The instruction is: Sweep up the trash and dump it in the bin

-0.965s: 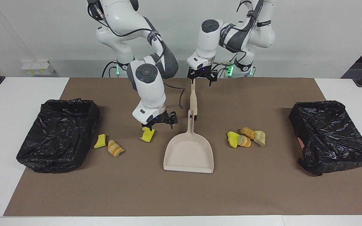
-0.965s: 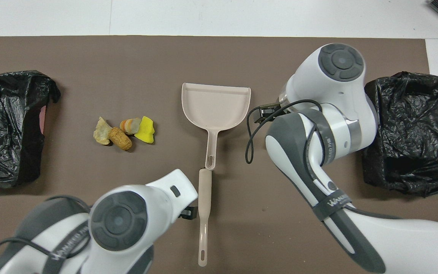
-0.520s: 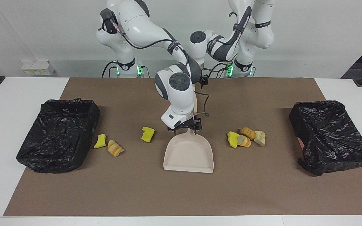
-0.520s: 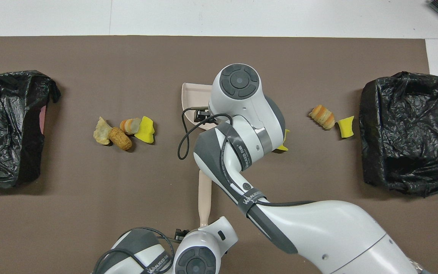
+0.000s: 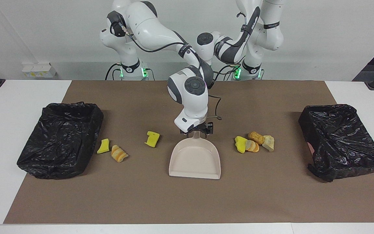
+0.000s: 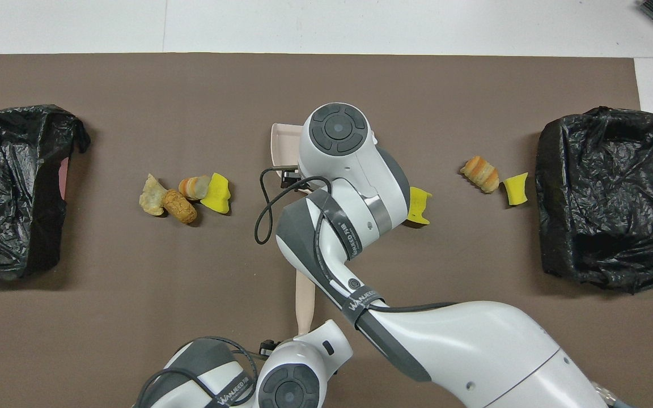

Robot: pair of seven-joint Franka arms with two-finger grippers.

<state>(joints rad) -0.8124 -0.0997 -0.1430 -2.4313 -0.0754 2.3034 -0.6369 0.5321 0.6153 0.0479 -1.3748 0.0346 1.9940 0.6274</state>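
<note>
Facing view: the right hand [image 5: 197,131] has shifted from the lone yellow sponge scrap [image 5: 152,139] onto the beige plastic dustpan's [image 5: 195,161] handle, its fingers hidden, so grip cannot be told. The left hand is concealed behind it, state unclear, near the beige brush handle [image 6: 304,297]. Other trash scraps [image 5: 254,143] lie on the counter between two black-bagged bins [image 5: 60,139].

plain pale wall [image 5: 44,29] up top, white table [image 5: 18,97] under a wide brown mat [image 5: 271,195], a small white box [image 5: 39,70] sitting by the wall, even light throughout.
</note>
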